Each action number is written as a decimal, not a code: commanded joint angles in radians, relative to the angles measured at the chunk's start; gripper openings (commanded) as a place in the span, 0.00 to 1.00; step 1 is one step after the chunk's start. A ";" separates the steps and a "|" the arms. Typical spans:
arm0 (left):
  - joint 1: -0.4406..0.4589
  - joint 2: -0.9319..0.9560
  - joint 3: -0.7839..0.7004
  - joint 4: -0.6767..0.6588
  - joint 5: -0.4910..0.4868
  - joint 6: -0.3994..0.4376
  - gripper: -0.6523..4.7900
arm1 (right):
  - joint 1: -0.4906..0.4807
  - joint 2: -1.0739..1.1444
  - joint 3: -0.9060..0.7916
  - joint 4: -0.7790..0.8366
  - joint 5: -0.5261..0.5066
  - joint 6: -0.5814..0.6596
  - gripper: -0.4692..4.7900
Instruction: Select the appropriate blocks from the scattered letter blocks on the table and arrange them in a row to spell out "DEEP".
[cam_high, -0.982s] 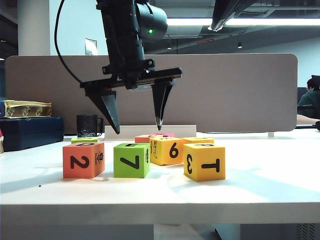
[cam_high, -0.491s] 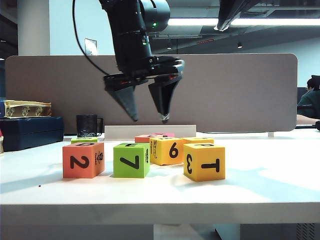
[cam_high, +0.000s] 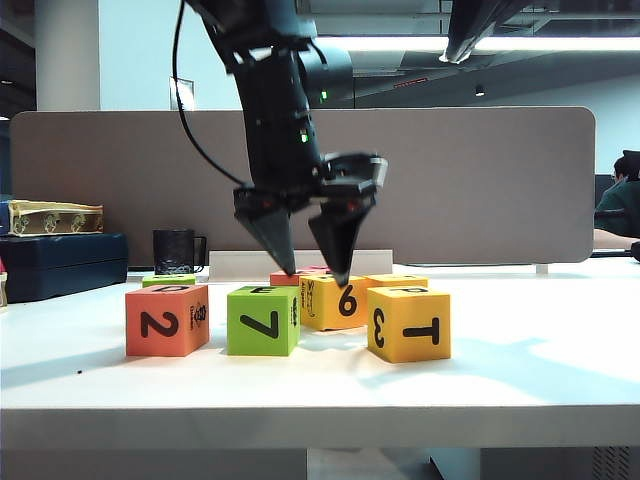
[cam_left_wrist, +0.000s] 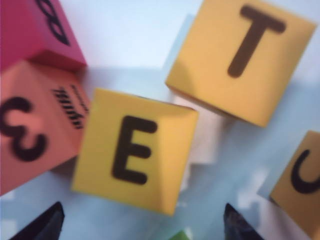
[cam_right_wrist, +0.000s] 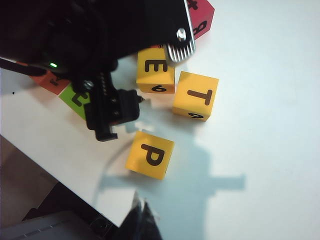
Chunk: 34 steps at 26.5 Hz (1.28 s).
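Four blocks stand in front on the table (cam_high: 540, 380): salmon 2 (cam_high: 166, 320), green 7 (cam_high: 263, 320), yellow 6 (cam_high: 335, 301) and yellow 3/T (cam_high: 408, 323), with four more partly hidden behind. The left gripper (cam_high: 314, 276) hangs fingers spread just above the 6 block, whose top reads E in the left wrist view. The right wrist view shows the right gripper (cam_right_wrist: 141, 216), fingers pressed together and empty, well above the table near a P-topped block (cam_right_wrist: 149, 155).
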<state>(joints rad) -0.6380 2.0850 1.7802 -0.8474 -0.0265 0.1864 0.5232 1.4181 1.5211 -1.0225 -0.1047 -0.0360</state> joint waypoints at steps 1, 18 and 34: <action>0.003 0.021 0.001 0.018 0.008 0.009 0.86 | 0.000 -0.008 0.005 0.005 0.002 -0.003 0.09; 0.008 0.055 0.001 0.099 0.012 0.071 0.84 | 0.000 -0.009 0.005 0.005 0.002 -0.003 0.09; -0.005 0.028 0.002 0.062 0.013 -0.044 0.60 | 0.000 -0.008 0.004 0.010 0.002 -0.020 0.09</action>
<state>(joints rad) -0.6384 2.1357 1.7809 -0.7788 -0.0193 0.1703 0.5232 1.4147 1.5211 -1.0222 -0.1047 -0.0444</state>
